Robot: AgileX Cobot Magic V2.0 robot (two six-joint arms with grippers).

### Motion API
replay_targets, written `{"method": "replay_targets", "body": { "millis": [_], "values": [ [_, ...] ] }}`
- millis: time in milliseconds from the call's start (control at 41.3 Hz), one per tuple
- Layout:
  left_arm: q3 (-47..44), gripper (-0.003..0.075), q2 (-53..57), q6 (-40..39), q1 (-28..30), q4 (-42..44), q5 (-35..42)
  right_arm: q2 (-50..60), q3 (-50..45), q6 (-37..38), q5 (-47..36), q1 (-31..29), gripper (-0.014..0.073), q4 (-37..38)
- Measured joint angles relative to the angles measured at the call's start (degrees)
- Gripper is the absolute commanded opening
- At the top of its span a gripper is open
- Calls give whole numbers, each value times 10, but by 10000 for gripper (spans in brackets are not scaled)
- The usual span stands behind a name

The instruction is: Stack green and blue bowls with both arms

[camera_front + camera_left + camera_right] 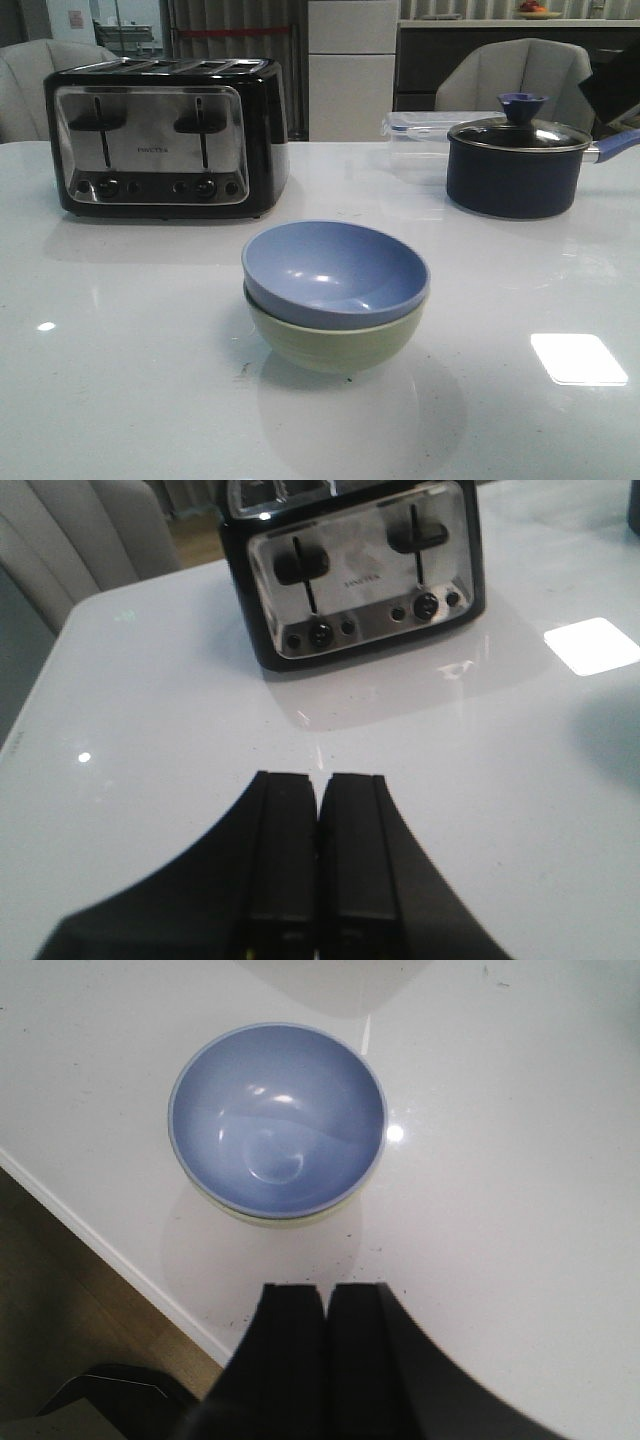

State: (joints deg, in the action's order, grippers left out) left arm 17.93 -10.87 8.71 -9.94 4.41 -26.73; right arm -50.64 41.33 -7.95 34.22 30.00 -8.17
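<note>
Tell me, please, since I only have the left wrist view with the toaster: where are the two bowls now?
Observer: The periwinkle blue bowl sits nested inside the pale sage green bowl, in front of the black and chrome toaster.
Operator: Is the right gripper holding either one?
Observer: No, the right gripper is shut and empty, apart from the stack.
Operator: Anything else nearby?
Observer: A dark navy saucepan with glass lid stands at the far right, beside a clear plastic container.

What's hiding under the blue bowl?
The green bowl sits under the blue bowl, which is nested inside it. Only the green bowl's outer wall shows; its inside is covered.
</note>
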Motion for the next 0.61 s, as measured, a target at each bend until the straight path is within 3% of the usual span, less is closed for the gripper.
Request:
{"method": "replay_targets", "body": {
  "millis": [315,605],
  "values": [
    [-158,93,111,0,51,-71,172,0,0,0,0,0,57,0],
    [-182,93,111,0,51,-116,223,0,0,0,0,0,57,0]
  ]
}}
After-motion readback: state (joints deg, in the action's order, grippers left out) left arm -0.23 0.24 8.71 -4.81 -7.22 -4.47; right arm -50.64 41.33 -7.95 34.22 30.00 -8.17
